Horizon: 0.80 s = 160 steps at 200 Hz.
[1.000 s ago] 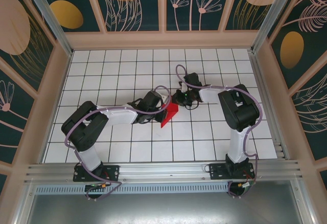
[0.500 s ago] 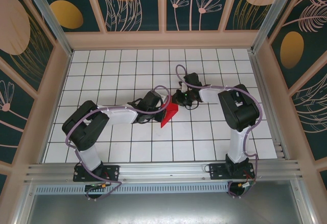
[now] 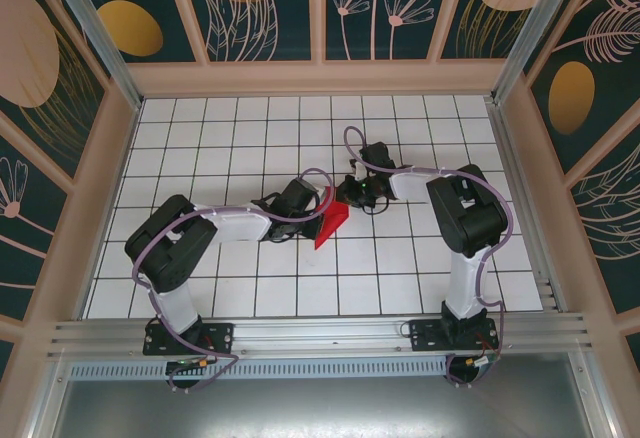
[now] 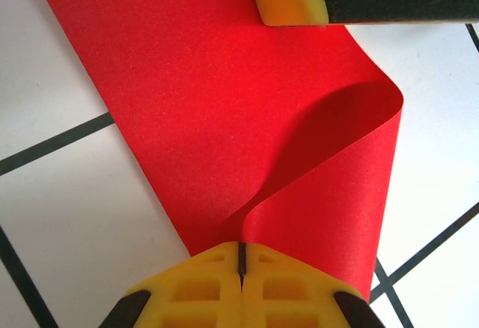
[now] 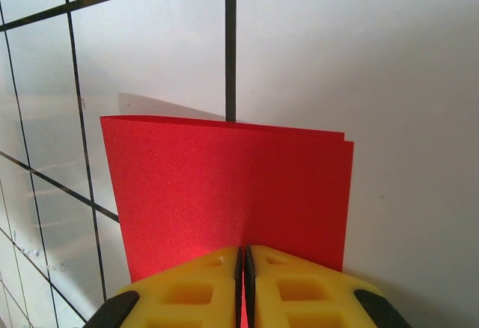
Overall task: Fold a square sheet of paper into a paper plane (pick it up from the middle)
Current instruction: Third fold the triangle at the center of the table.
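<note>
Gridded table (image 3: 200,278): left claw (image 4: 241,259), right claw (image 5: 242,259) both pinch the square sheet of paper (image 4: 217,111) (doubled).

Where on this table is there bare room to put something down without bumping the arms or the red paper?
Free: the far tile rows of the table along the back wall, and the near strip between the two arm bases. Crowded: the middle, where the left gripper and right gripper both pinch the red paper.
</note>
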Each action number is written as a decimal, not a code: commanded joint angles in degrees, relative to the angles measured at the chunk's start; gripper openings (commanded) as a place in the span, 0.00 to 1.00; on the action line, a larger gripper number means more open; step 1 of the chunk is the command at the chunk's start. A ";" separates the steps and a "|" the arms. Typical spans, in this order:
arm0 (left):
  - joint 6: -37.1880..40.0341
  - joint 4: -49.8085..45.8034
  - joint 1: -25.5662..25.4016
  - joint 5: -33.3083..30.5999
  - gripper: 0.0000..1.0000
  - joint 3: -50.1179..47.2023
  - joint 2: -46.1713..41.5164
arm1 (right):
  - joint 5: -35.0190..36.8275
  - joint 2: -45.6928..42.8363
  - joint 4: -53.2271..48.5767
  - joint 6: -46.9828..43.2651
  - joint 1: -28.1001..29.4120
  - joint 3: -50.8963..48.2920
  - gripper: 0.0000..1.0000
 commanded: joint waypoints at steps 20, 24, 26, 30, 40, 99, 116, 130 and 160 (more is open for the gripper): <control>-0.50 -1.48 0.53 -1.67 0.00 1.16 1.01 | 2.54 3.78 -3.42 -1.00 1.05 -0.45 0.15; -0.61 -1.41 0.53 -1.60 0.00 1.04 0.97 | 2.54 3.83 -3.35 -1.00 1.05 -0.45 0.15; -0.60 -1.38 0.48 -1.55 0.00 0.97 0.93 | 2.54 3.84 -3.37 -1.00 1.05 -0.45 0.14; -0.67 -1.24 0.52 -1.54 0.00 0.94 0.92 | 2.54 3.86 -3.31 -1.00 1.05 -0.41 0.15; -0.88 -1.23 0.55 -1.54 0.00 0.92 0.97 | 2.54 3.89 -3.33 -0.91 1.06 -0.53 0.15; -0.99 -0.99 0.53 -1.78 0.00 0.58 0.45 | 2.63 3.99 -3.32 -0.83 1.09 -0.54 0.15; -1.18 -0.96 0.53 -1.88 0.00 0.69 0.87 | 2.63 4.05 -3.30 -0.82 1.05 -0.62 0.15; -1.22 -0.55 0.55 -2.02 0.00 0.23 0.33 | 2.72 4.01 -3.30 -0.83 1.06 -0.70 0.15; -0.68 -1.23 0.53 -1.12 0.00 0.58 0.87 | 1.67 3.42 -2.74 -0.41 1.06 -0.52 0.16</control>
